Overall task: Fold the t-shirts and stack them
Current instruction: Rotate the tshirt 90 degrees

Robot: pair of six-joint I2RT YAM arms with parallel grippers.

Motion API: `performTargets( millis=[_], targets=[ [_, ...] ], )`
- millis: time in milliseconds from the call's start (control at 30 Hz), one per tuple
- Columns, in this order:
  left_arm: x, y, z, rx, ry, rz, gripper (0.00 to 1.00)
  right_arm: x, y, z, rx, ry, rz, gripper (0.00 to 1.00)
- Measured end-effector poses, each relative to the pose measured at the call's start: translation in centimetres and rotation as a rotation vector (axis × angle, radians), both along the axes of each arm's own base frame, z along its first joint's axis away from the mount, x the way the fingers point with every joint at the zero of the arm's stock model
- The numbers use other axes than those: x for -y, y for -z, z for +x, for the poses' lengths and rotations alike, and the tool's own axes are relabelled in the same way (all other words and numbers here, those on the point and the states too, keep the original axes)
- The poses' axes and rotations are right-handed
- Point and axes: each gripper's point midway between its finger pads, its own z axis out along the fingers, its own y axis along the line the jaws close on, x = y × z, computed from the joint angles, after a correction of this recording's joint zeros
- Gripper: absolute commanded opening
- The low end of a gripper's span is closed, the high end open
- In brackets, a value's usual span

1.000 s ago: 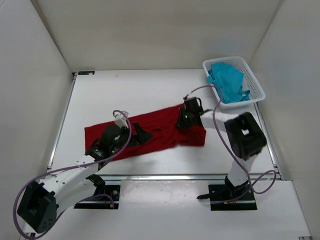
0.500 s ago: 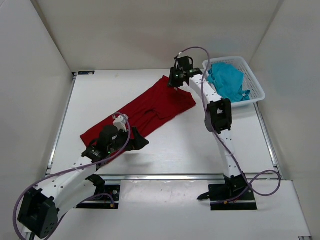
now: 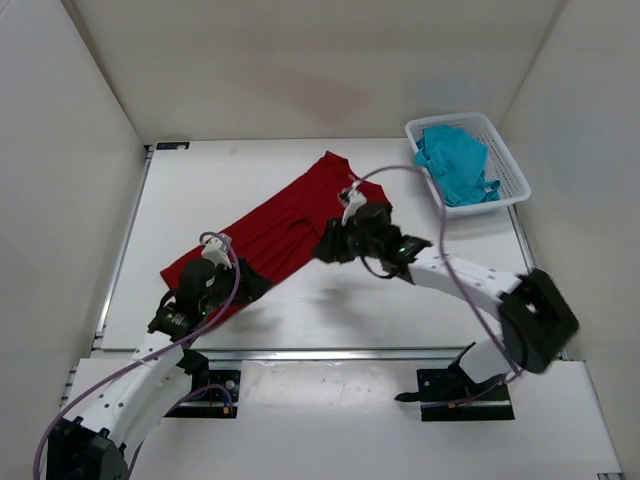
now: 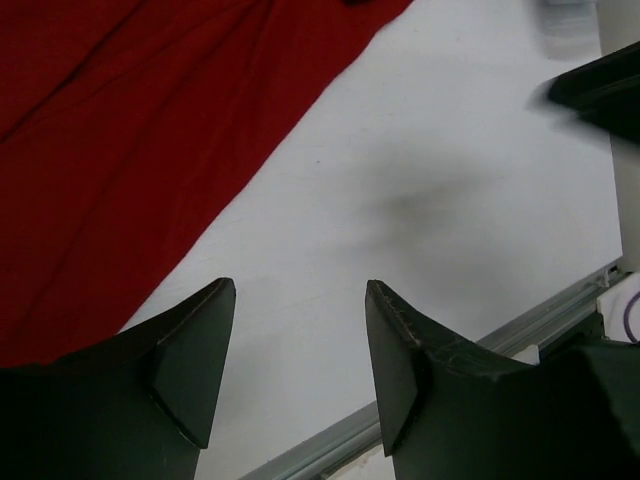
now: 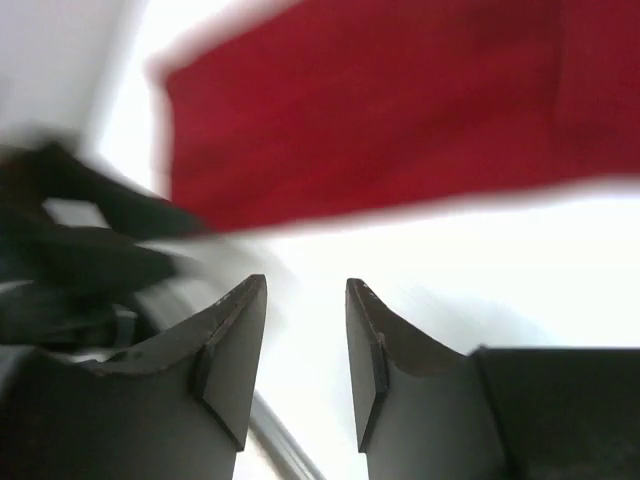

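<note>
A dark red t-shirt point(image 3: 285, 220) lies spread out on a diagonal across the table, from near left to far centre. My left gripper point(image 3: 250, 285) hovers at its near-left end, over its lower edge. In the left wrist view that gripper point(image 4: 298, 290) is open over bare table, and the red cloth point(image 4: 130, 150) lies just to its left. My right gripper point(image 3: 330, 247) hangs over the shirt's near edge at mid-length. The blurred right wrist view shows this gripper point(image 5: 305, 285) open and empty, with the red shirt point(image 5: 380, 110) beyond. A teal-blue t-shirt point(image 3: 455, 165) sits bunched in the basket.
The white mesh basket point(image 3: 450, 119) stands at the far right corner. White walls close in the table on three sides. A metal rail point(image 3: 350, 352) runs along the near edge. Bare table point(image 3: 400, 300) lies under the right arm.
The right arm let go of the red shirt's far end and swung back to the shirt's middle, its jaws opening. The left gripper drew back slightly and its jaws narrowed.
</note>
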Motion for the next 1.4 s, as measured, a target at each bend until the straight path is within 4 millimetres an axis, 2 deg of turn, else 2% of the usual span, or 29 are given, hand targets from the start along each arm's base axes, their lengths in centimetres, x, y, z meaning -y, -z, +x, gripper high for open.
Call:
performTargets(
  millis=[67, 133, 167, 200, 333, 433, 533, 600, 700, 733, 833, 900, 967, 1100, 1167, 1200, 1267, 1300, 1400],
  targets=[
    [-0.4, 0.3, -0.1, -0.014, -0.014, 0.009, 0.66, -0.6, 6.8, -1.1, -0.139, 0.004, -0.06, 0.37],
    [-0.6, 0.5, -0.3, -0.022, -0.015, 0.015, 0.66, -0.3, 13.7, -3.0, -0.293, 0.019, -0.165, 0.38],
    [-0.6, 0.5, -0.4, -0.025, -0.015, 0.017, 0.66, -0.2, 15.8, -3.8, -0.34, 0.027, -0.201, 0.37],
    [-0.6, 0.5, -0.5, -0.026, -0.015, 0.017, 0.65, -0.7, 16.6, -4.1, -0.368, 0.029, -0.196, 0.38],
    [-0.4, 0.0, -0.7, -0.012, -0.011, 0.0, 0.65, -3.5, 15.5, -2.5, -0.317, 0.06, -0.135, 0.39],
    [-0.4, -0.2, -0.8, -0.006, -0.015, -0.011, 0.65, -5.4, 16.1, -1.3, -0.317, 0.089, -0.117, 0.38],
    [-0.6, -0.1, -0.7, -0.007, -0.028, -0.013, 0.65, -7.6, 16.5, 0.0, -0.33, 0.095, -0.075, 0.24],
    [-0.7, -0.2, -0.7, -0.007, -0.031, -0.013, 0.64, -8.5, 16.9, 0.6, -0.347, 0.097, -0.047, 0.2],
    [-0.7, 0.0, -0.6, -0.013, -0.033, -0.011, 0.64, -8.7, 17.0, 1.1, -0.368, 0.095, -0.021, 0.09],
    [-0.7, 0.1, -0.6, -0.017, -0.033, -0.01, 0.64, -8.5, 17.0, 1.2, -0.377, 0.095, -0.019, 0.01],
    [-0.2, 0.5, -0.6, -0.031, -0.023, -0.003, 0.64, -7.6, 17.4, 1.7, -0.402, 0.098, -0.015, 0.0],
    [0.0, 0.9, -0.7, -0.045, -0.012, 0.006, 0.64, -6.5, 17.4, 2.2, -0.405, 0.102, -0.006, 0.0],
    [0.1, 1.3, -0.8, -0.061, -0.01, 0.016, 0.64, -4.3, 17.4, 2.0, -0.406, 0.115, -0.013, 0.0],
    [0.1, 1.7, -0.6, -0.071, -0.011, 0.024, 0.65, 3.9, 17.5, 0.4, -0.425, 0.178, -0.044, 0.0],
    [0.2, 2.0, -0.4, -0.076, -0.011, 0.032, 0.65, 8.0, 17.6, 0.0, -0.446, 0.222, -0.056, 0.21],
    [0.3, 2.3, -0.4, -0.081, -0.009, 0.039, 0.64, 10.0, 17.4, 0.0, -0.452, 0.246, -0.054, 0.37],
    [0.5, 2.8, -0.4, -0.094, -0.001, 0.055, 0.65, 12.5, 16.7, 0.2, -0.44, 0.273, -0.059, 0.49],
    [0.6, 3.1, -0.5, -0.102, 0.004, 0.063, 0.65, 13.4, 16.3, 0.3, -0.427, 0.288, -0.069, 0.54],
    [0.5, 3.8, -0.6, -0.118, 0.004, 0.09, 0.67, 15.3, 15.3, 1.0, -0.395, 0.328, -0.079, 0.58]
  ],
)
